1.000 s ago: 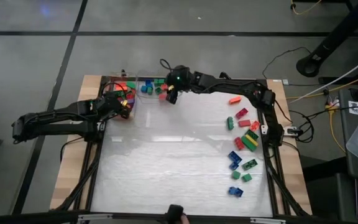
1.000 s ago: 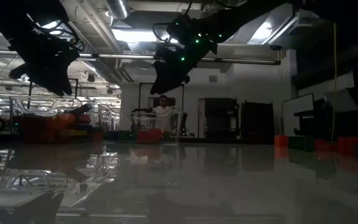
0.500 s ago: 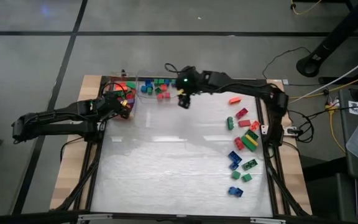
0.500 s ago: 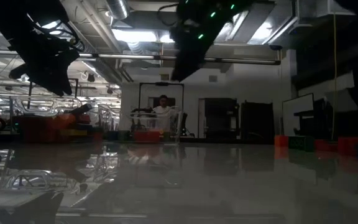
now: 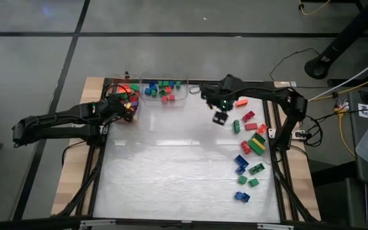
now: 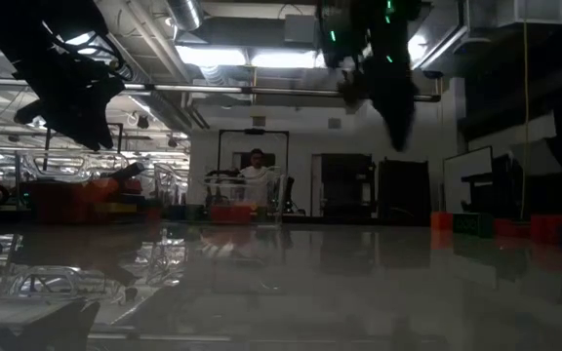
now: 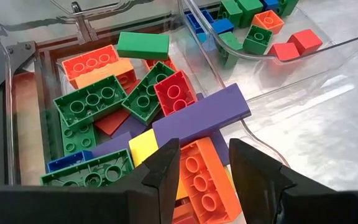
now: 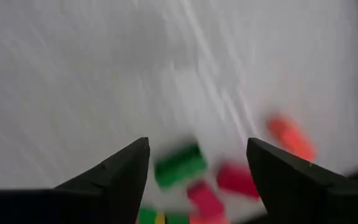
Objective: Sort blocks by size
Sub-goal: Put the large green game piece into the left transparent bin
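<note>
Swinging away from the clear bins at the far edge, the right hand (image 5: 219,117) has crossed to the right side of the counter (image 5: 171,172) within the last second; it now hangs above the surface with its fingers spread and nothing between them, just short of the loose blocks (image 5: 249,144). The left arm has not shifted.

Nearest the front edge lie the last of that scatter, blue and green bricks, with more red, green and yellow ones strung up the right side toward an orange one. Farther back, the left hand (image 7: 204,163) hovers over the bin of long blocks (image 7: 104,106); its fingers are part open with nothing held, and an orange brick (image 7: 197,177) lies in the heap below, seen through the gap. The neighbouring bin of small blocks (image 5: 161,89) stands just beside it.

Risks, as I judge them: the right hand is moving fast over closely packed bricks, so a descent there could nudge neighbours or catch two at once. The purple plank (image 7: 201,115) lies tilted across the heap and could slide out.

Underfoot, the counter is pale and glossy. Beyond it, a dim room holds a seated person (image 6: 255,168).
</note>
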Robot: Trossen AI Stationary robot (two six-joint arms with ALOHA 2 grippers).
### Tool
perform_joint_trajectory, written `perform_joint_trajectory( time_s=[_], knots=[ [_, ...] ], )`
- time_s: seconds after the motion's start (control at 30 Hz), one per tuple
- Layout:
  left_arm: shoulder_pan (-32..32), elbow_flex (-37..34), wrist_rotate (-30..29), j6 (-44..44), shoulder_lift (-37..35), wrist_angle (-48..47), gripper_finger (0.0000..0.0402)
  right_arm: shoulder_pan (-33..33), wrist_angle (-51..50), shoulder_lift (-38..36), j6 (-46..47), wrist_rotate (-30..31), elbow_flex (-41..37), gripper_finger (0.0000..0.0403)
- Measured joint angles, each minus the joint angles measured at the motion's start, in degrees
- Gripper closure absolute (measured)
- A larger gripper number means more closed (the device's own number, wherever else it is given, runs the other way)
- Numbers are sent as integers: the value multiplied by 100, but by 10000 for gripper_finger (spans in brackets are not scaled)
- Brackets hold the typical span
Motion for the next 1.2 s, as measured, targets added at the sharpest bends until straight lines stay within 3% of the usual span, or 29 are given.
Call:
perform_joint_trajectory(
  time_s=[0.27,0.5,0.73,1.2],
  knots=[
    [0,0,0,11,-2,2,274,-3,63,1,732,-282,-1407,134],
    [0,0,0,13,0,1,274,-3,91,1,2068,-254,-1675,134],
    [0,0,0,13,-2,-3,274,-3,647,0,2233,-68,-1764,134],
    [0,0,0,15,0,-48,274,-3,1171,-1,2420,-284,-2837,134]
  ],
)
